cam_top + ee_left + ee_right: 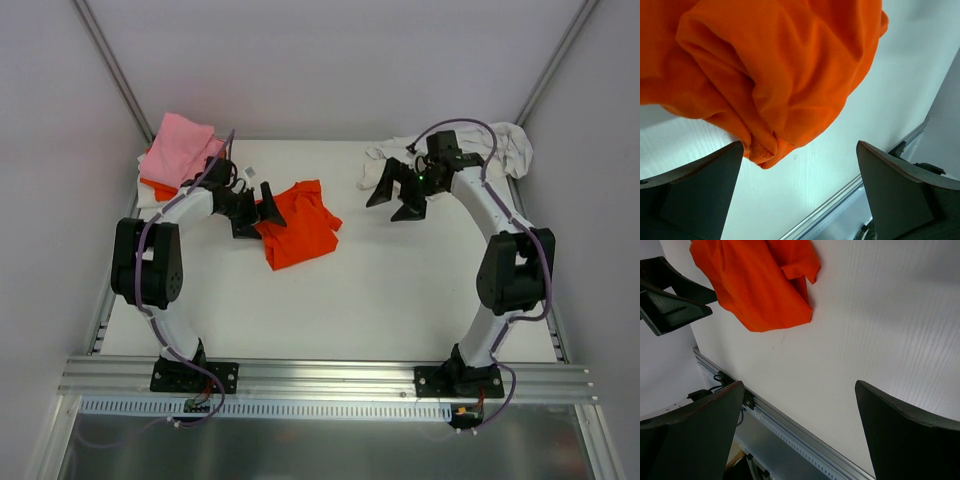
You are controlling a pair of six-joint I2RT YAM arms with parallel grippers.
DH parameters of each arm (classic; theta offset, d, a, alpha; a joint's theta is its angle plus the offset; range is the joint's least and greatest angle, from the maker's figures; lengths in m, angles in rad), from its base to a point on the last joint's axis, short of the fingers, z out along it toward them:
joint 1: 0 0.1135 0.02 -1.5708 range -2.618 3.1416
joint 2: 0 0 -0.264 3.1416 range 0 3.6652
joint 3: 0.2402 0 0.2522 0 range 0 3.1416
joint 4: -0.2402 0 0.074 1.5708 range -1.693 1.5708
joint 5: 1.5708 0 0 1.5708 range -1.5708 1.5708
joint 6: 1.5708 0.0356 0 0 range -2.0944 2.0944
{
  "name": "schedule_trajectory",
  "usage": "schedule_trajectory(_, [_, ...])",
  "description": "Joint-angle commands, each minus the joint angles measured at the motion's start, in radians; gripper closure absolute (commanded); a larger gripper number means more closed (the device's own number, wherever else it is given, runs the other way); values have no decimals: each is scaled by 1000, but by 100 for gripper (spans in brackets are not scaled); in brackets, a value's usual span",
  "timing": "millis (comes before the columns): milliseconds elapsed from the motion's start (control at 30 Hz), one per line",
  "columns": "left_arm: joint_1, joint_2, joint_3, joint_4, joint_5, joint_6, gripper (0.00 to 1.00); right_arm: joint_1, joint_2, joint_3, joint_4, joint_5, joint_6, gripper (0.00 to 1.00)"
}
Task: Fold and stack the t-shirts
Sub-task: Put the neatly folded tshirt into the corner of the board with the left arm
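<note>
Left wrist view: your left gripper [800, 146] has its jaws spread wide, holding nothing; the crumpled orange t-shirt [770, 65] lies just ahead on the table [835, 165]. Right gripper [398, 196] likewise spread, empty. Pink t-shirt [180, 150] far-left corner, white t-shirt [505, 148] far-right.

Soft, matt orange cloth t-shirt [297, 225] on smooth, matt white table [400, 290]

**Desk:** What's on the white table [400, 290]?

**Operator:** From my feed: a crumpled orange t-shirt [298, 224] left of centre, a pink t-shirt [178, 148] topping a pile in the far-left corner, and a rumpled white t-shirt [508, 148] in the far-right corner.

**Desk:** Touching?

**Operator:** No. I see all three lying well apart.
</note>
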Motion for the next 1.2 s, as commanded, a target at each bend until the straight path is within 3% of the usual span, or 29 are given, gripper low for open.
schedule_trajectory(0, [0,-65,-38,41,-70,6,1,31,95,65,59,-61,27,0])
schedule_trajectory(167, [0,-98,-66,11,-122,19,1,129,198,111,122,-92,76,1])
schedule_trajectory(300, [0,-105,-67,-15,-176,37,1,200,239,56,199,-96,88,0])
schedule_trajectory(467, [-2,-111,-58,-35,-219,45,1,204,267,-15,285,-113,108,1])
schedule_trajectory(733, [-2,-107,-44,-53,-243,43,1,206,328,14,303,-121,102,0])
schedule_trajectory(967, [-19,-88,-125,48,-302,8,1,206,301,11,268,-122,85,1])
schedule_trajectory(1167, [-56,-47,-242,263,-277,-79,1,192,246,8,207,-105,45,1])
